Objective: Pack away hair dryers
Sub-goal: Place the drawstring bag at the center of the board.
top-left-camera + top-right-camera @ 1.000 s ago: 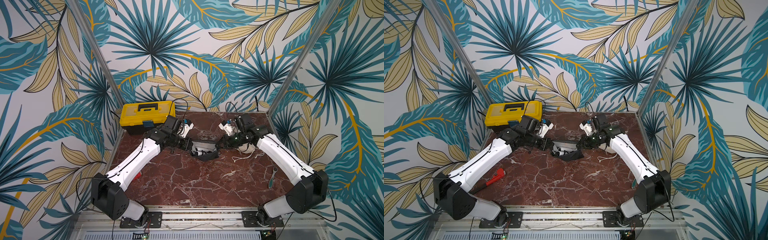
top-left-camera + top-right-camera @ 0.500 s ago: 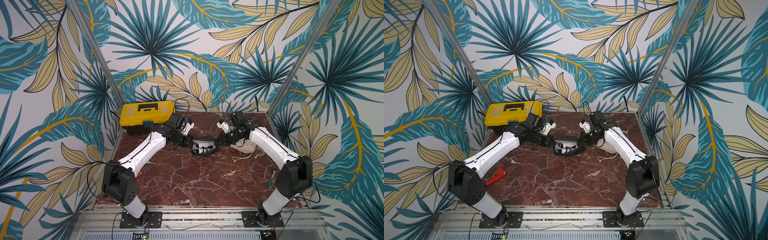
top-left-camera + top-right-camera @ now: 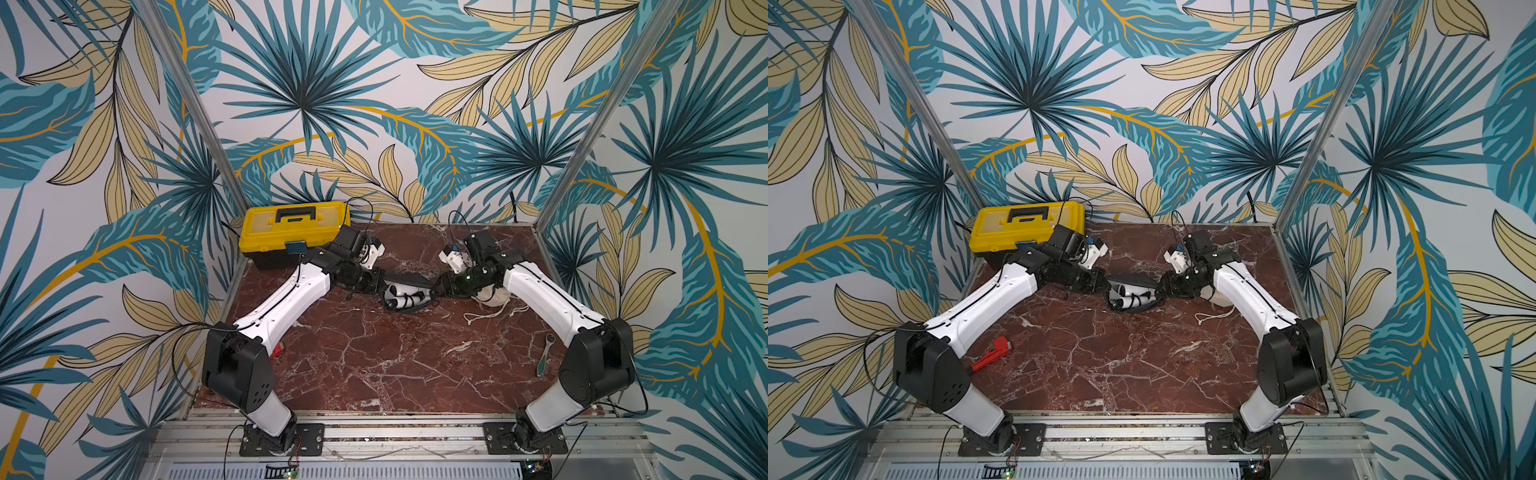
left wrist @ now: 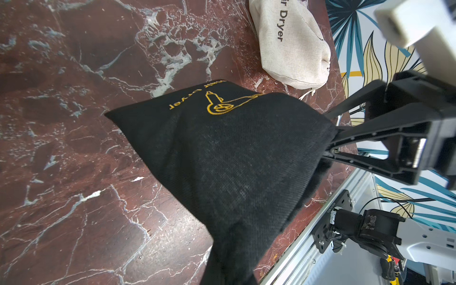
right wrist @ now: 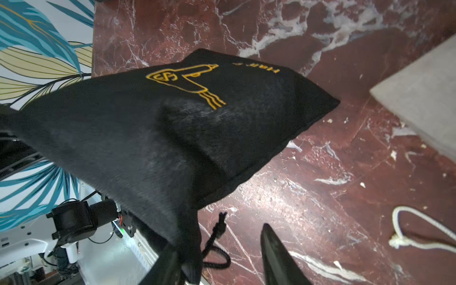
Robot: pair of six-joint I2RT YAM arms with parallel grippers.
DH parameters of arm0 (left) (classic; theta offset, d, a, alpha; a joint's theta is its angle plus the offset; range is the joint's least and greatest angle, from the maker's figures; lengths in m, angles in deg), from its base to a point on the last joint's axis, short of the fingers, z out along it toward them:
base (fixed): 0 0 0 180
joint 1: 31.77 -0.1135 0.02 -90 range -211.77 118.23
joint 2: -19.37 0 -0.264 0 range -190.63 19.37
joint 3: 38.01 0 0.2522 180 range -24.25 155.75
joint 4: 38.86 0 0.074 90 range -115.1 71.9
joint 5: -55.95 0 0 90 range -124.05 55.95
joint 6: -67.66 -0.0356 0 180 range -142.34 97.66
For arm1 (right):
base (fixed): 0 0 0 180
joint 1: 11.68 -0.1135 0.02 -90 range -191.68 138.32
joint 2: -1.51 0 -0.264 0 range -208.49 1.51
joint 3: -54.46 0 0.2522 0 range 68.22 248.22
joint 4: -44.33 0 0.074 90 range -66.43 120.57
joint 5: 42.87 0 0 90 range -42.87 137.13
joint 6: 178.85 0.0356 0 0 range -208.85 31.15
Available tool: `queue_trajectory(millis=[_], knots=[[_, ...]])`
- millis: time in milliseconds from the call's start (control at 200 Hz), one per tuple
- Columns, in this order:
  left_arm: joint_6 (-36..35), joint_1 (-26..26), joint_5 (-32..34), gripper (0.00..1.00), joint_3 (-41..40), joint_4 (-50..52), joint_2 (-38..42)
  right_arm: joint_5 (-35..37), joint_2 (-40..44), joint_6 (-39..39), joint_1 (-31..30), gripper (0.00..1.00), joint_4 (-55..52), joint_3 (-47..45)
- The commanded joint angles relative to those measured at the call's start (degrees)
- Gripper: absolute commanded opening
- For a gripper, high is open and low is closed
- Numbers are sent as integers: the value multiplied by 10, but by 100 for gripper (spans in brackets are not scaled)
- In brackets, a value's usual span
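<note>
Bag of black drawstring fabric (image 4: 234,153) hangs mid-table, clamped by left gripper (image 3: 382,286); right gripper (image 3: 434,286) holds its jaws parted.

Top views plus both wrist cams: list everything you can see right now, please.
white hair dryer: one, white, in the black bag's open mouth
black drawstring bag: one, black with yellow print, mid-table between the grippers
beige drawstring bag: one, beige, under the right arm
toolbox: one, yellow, far corner, left arm's side
pipe wrench: one, red, by the left arm
ratchet wrench: one, teal handle, by the right arm
table: one, red marble
left gripper: shut on the black bag
right gripper: open, at the bag
</note>
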Motion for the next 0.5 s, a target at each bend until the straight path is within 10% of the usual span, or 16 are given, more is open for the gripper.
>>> queue_trajectory(millis=[0,496], knots=[[16,-1,7,0,35,6,9,40,49,12,4,53,21,-30],[50,12,4,0,72,-5,-17,159,212,-14,-126,37,64,-56]])
